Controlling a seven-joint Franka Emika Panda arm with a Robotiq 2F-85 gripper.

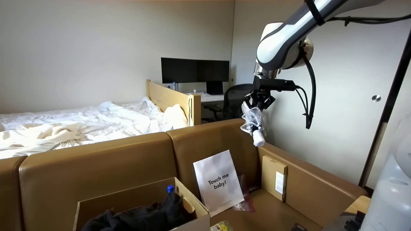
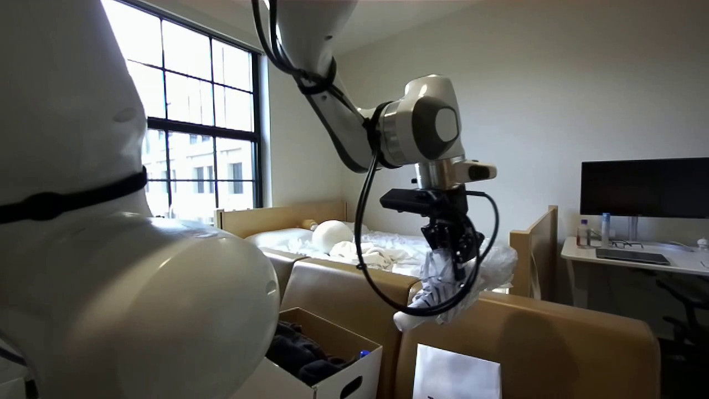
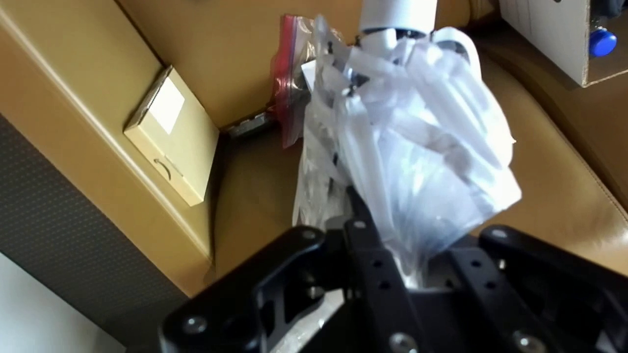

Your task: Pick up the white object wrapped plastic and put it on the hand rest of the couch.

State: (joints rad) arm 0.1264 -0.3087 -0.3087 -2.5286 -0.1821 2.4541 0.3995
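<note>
The white object wrapped in clear plastic [image 1: 258,138] hangs from my gripper [image 1: 256,125], above the couch near its back corner. In an exterior view its bare white end [image 2: 411,320] sticks out low, and crumpled plastic spreads on both sides of the gripper [image 2: 458,269]. In the wrist view the wrapped object [image 3: 427,122] fills the space ahead of the gripper [image 3: 407,240]; plastic is pinched between the fingers, and one fingertip is hidden. The couch's hand rest [image 1: 316,171] runs right of and below the object; in the wrist view the hand rest [image 3: 83,152] lies to the left.
A flat cardboard box [image 1: 271,176] leans against the hand rest's inner side. A white sign [image 1: 218,183] leans on the backrest beside a red-edged plastic bag [image 1: 246,205]. An open box [image 1: 196,221] with dark cloth stands on the seat. A bed [image 1: 106,118] is behind the couch.
</note>
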